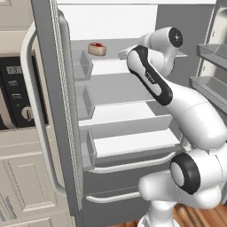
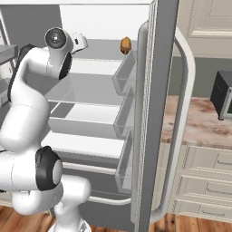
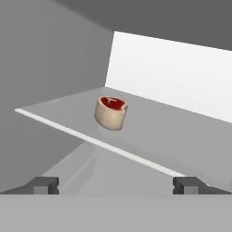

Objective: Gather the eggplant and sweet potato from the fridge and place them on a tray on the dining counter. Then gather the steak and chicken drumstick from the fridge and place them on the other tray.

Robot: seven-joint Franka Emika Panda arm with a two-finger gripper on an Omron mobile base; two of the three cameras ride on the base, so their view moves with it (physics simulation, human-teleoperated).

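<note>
- Steak (image 3: 111, 112) is sitting on the upper fridge shelf (image 3: 149, 136), near its front edge, at about twelve o'clock from my gripper (image 3: 116, 185) in the hand view.
- I am holding the gripper spread wide, pinching nothing, well short of the steak.
- Chicken drumstick (image 2: 125, 45) is lying on the same shelf, toward the right door of the fridge (image 2: 156, 113).
- I am judging the risks: the steak is nearly centred, but one finger could nudge it back or off the edge; coming in low, I could catch the shelf lip.
</note>
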